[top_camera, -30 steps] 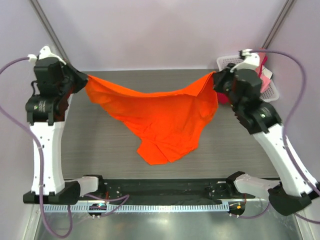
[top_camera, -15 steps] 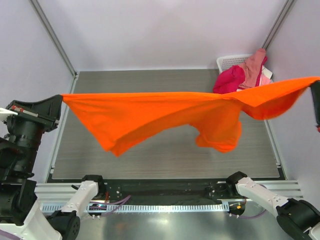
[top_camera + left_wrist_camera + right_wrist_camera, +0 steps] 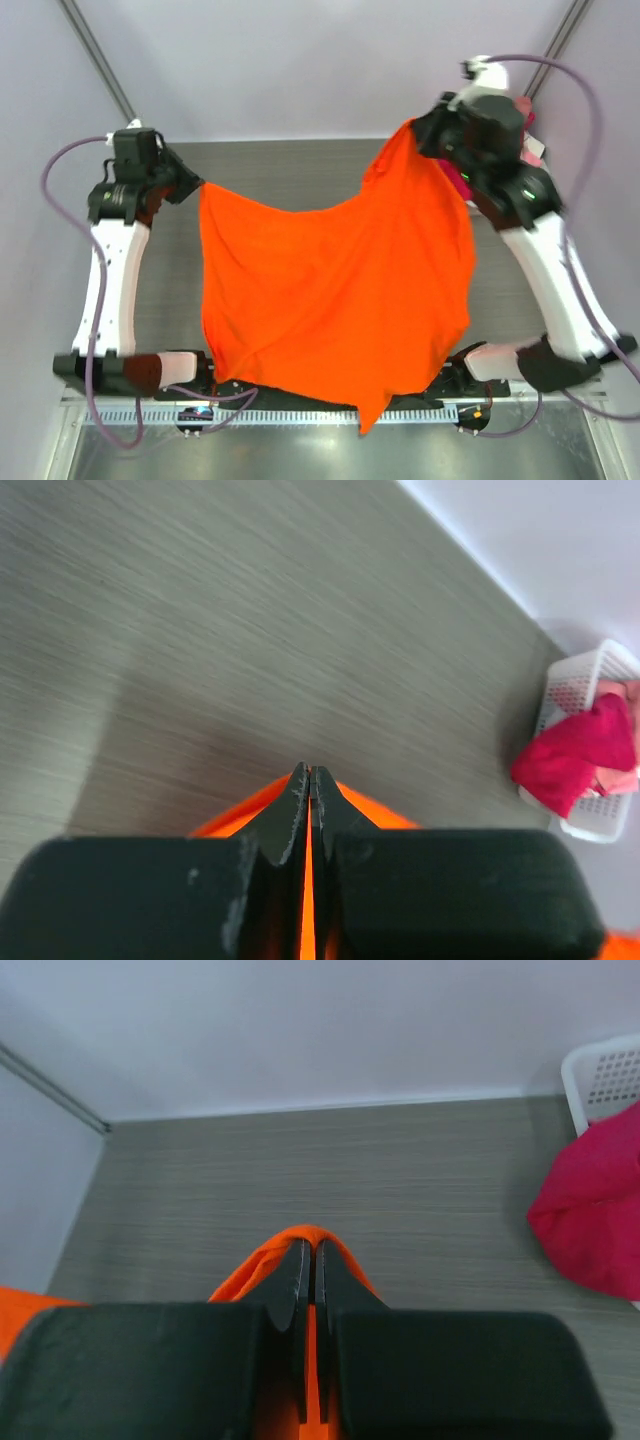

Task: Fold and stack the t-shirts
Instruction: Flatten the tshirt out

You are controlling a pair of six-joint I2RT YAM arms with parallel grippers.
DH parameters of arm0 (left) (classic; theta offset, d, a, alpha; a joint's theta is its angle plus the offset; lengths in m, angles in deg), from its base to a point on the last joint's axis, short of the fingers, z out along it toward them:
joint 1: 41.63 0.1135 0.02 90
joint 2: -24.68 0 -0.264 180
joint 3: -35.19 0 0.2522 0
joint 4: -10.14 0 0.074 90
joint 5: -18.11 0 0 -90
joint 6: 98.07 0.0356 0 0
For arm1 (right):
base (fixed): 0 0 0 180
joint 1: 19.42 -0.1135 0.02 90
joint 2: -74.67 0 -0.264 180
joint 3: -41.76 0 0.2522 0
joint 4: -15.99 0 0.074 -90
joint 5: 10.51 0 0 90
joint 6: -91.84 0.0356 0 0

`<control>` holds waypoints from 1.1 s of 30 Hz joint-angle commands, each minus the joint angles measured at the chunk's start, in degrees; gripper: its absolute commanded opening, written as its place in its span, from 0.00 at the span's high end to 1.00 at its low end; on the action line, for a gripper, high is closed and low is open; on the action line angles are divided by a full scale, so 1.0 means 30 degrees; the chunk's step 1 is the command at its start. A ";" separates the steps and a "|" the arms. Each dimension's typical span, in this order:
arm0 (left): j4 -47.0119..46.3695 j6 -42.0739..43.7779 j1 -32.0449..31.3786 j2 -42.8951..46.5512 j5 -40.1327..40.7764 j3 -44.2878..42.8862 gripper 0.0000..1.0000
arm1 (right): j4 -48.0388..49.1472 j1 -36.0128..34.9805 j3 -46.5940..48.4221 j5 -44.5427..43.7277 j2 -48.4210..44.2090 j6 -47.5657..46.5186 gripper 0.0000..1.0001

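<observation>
The grey table [image 3: 300,165] fills most of my overhead view. Across it hangs the orange t-shirt [image 3: 330,300], spread wide between the two arms, its top edge sagging in the middle. Its right corner sits higher than the left. Its lower part drapes toward me over the rail that carries the arm bases. I cannot tell from above whether any of it rests on the table.

I judge this to be the spread-out step: the shirt is held open in the air, not yet laid flat, and no fold has been made. The next move calls for lowering both corners together and keeping the top edge taut. The cloth should land smooth on the table, clear of the near rail, with both corners at the same height.

The white basket [image 3: 585,680] stands at the far right corner, mostly hidden behind the right arm in the overhead view. A magenta t-shirt [image 3: 575,755] is bundled in it and spills over the wall. A paler pink cloth [image 3: 628,692] lies just behind it. Nothing is folded or stacked anywhere I can see.

The left gripper [image 3: 308,780] is clenched on the shirt's left corner, orange cloth showing between its pressed fingers. The right gripper [image 3: 308,1255] is clamped on the other corner in the same manner.
</observation>
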 commanded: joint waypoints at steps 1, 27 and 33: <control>-0.2315 -0.0443 0.0351 -0.2047 -0.0181 -0.2593 1.00 | 0.1328 0.1744 0.3136 0.0629 0.3059 0.0231 0.99; -0.8721 -0.1820 -0.1632 -0.5398 -0.4725 0.1309 0.25 | 0.5458 0.6380 -0.0300 1.3025 0.2435 0.2547 0.99; -1.1599 -0.0097 -0.5291 -0.2531 -0.3527 0.5449 0.07 | 0.5078 0.4977 -0.0333 1.4904 0.0384 0.3454 0.99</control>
